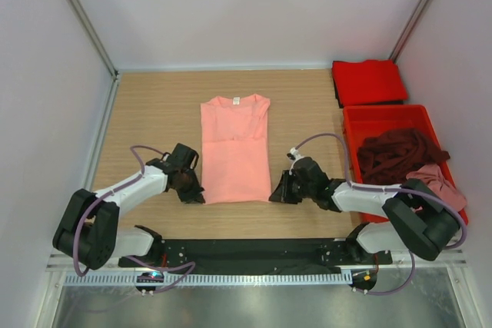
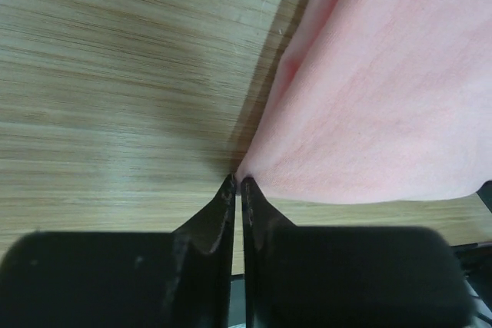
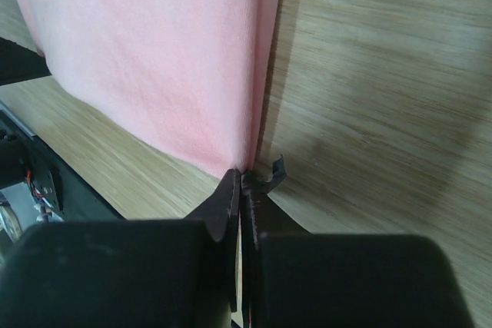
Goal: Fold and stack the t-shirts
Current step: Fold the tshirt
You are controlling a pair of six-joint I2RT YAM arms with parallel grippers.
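Note:
A salmon-pink t-shirt [image 1: 234, 151] lies flat in the middle of the table, folded into a long strip with its collar at the far end. My left gripper [image 1: 194, 196] is at the shirt's near left corner. In the left wrist view the left gripper [image 2: 237, 182] is shut, with the corner of the pink cloth [image 2: 384, 97] pinched at its tips. My right gripper [image 1: 278, 193] is at the near right corner. In the right wrist view the right gripper [image 3: 243, 174] is shut on the shirt's [image 3: 154, 51] corner.
A folded bright red t-shirt [image 1: 369, 81] lies at the back right. In front of it stands a red plastic bin [image 1: 384, 111] holding a crumpled dark maroon t-shirt [image 1: 396, 155] and a dusty pink t-shirt [image 1: 440, 182]. White walls enclose the wooden table.

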